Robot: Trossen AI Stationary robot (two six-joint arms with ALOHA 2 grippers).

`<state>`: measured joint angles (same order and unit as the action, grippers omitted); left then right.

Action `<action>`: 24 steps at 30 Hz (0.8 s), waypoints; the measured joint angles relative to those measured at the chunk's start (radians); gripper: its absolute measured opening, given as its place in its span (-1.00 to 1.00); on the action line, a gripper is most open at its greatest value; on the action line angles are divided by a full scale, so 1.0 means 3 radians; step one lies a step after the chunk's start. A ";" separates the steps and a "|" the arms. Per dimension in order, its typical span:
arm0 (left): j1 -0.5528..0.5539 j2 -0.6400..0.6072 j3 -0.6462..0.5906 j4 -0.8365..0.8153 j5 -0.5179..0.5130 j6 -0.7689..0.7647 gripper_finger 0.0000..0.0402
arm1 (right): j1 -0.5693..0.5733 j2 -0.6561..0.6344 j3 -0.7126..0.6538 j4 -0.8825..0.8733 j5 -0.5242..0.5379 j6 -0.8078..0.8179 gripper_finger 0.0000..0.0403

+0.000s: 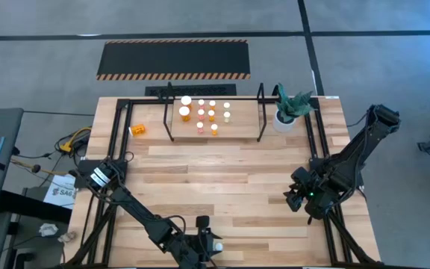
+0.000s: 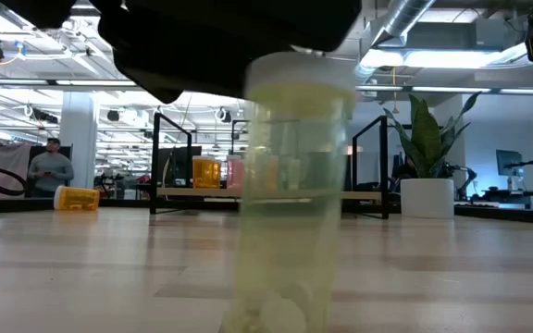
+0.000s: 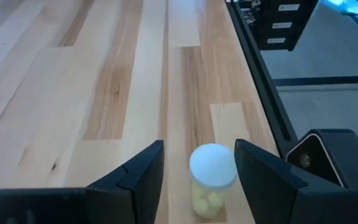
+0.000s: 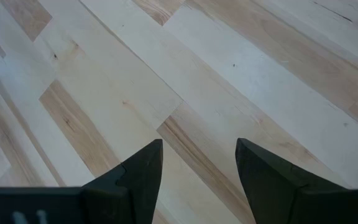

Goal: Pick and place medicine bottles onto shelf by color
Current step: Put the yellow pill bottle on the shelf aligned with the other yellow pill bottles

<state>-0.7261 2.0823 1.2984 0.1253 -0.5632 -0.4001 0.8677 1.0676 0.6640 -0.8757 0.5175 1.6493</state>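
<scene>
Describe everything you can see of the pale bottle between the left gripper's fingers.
The pale bottle is a small clear yellowish cylinder with a round white cap and a few pale pills at its bottom. It stands upright on the wood table at the near edge, between the left gripper's fingers, with a gap showing on each side.

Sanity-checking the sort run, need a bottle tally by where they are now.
Bottles standing on the shelf: 10 (small in the high view, so best count)
Orange bottle lying on the table, left of the shelf: 1
Pale bottle upright between the left gripper's open fingers: 1
Total: 12
</scene>
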 joint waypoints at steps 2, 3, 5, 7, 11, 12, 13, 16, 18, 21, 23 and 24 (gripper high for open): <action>-0.0001 0.0000 0.0000 -0.0009 0.0000 -0.0017 -0.09 | 0.0000 -0.0001 0.0000 0.0000 0.0000 0.0000 0.12; -0.0001 0.0000 0.0000 -0.0018 0.0000 -0.0029 -0.09 | 0.0000 0.0000 0.0000 0.0000 0.0000 0.0000 0.12; -0.0001 0.0000 -0.0001 -0.0059 0.0005 -0.0077 -0.09 | 0.0000 0.0000 0.0000 -0.0001 0.0000 0.0000 0.12; -0.0001 0.0000 -0.0001 -0.0077 0.0040 -0.0158 -0.09 | 0.0000 0.0000 0.0000 0.0000 0.0000 0.0000 0.12; -0.0001 0.0039 -0.0001 -0.0065 0.0047 -0.0207 -0.09 | 0.0000 0.0000 0.0000 0.0000 0.0000 0.0000 0.12; -0.0001 0.0047 -0.0004 -0.0092 0.0050 -0.0231 -0.09 | 0.0000 0.0000 0.0000 0.0000 0.0000 0.0000 0.12; -0.0001 0.0078 -0.0005 -0.0069 0.0086 -0.0277 -0.09 | 0.0000 0.0000 0.0000 -0.0002 0.0000 0.0000 0.12; 0.0004 0.0113 -0.0006 -0.0069 0.0119 -0.0317 -0.09 | 0.0000 -0.0001 0.0000 0.0004 0.0000 0.0000 0.12; 0.0004 0.0112 -0.0005 -0.0064 0.0107 -0.0341 -0.09 | -0.0001 0.0000 0.0000 0.0001 -0.0001 0.0000 0.12; 0.0015 0.0111 -0.0003 -0.0107 0.0093 -0.0331 -0.14 | 0.0000 -0.0001 0.0000 0.0003 -0.0001 0.0000 0.12; 0.0026 0.0111 -0.0003 -0.0094 0.0141 -0.0331 -0.21 | 0.0000 -0.0001 0.0000 0.0005 0.0000 0.0000 0.12; 0.0035 0.0111 -0.0003 -0.0091 0.0193 -0.0331 -0.25 | 0.0000 -0.0001 0.0000 0.0004 0.0000 0.0000 0.12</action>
<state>-0.7157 2.1155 1.2976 0.0981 -0.5055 -0.4993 0.8677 1.0672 0.6640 -0.8745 0.5175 1.6493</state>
